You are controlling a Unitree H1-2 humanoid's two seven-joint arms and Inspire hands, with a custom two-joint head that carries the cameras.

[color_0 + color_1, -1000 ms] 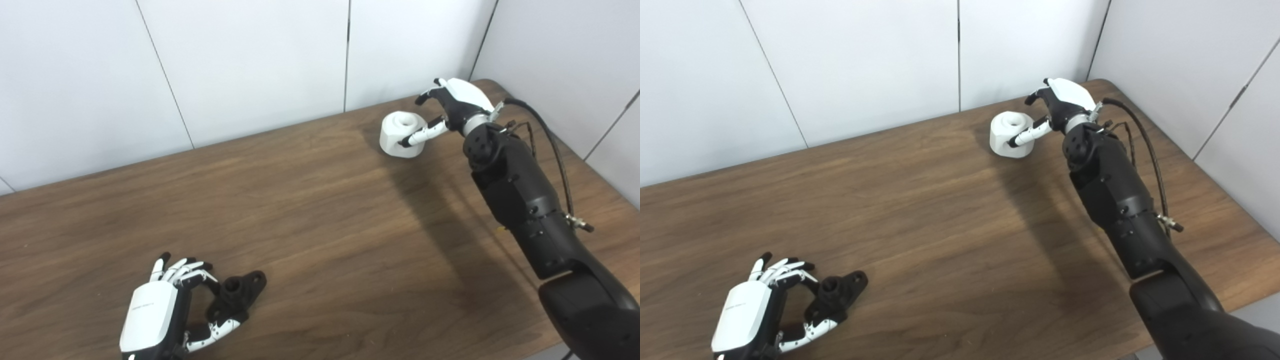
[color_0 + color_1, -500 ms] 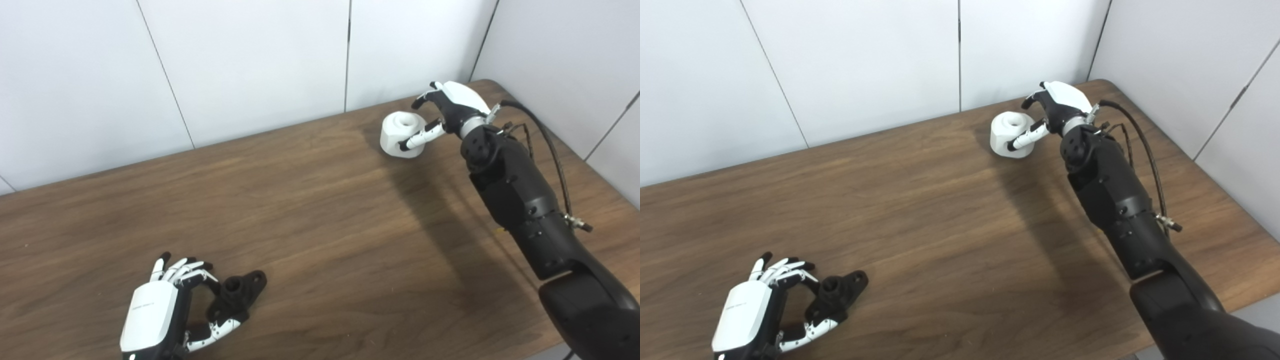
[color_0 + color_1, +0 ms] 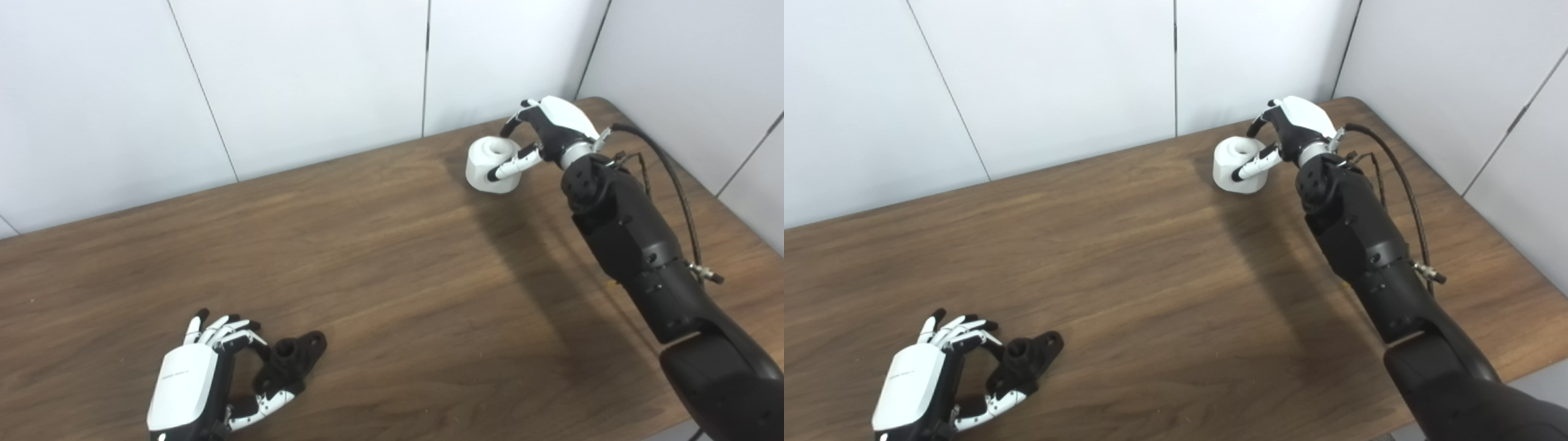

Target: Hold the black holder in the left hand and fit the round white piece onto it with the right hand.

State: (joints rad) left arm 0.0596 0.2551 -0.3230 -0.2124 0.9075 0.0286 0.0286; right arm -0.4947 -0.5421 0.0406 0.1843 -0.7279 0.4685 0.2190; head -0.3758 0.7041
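Two hands on the brown table [image 3: 380, 245], well apart. Left hand [image 3: 190, 383] low at the near edge, fingers and thumb curled around the black holder [image 3: 289, 361], which rests on the wood just right of its palm. Right hand [image 3: 551, 131] at the far corner, thumb and fingers wrapped on the round white piece [image 3: 490, 165] just left of its palm, piece sitting on the table.

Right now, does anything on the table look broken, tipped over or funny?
Nothing stands out. The round white piece sits upright on the table with the right hand curled around it, and the black holder lies flat by the left hand. No spills or visible damage.
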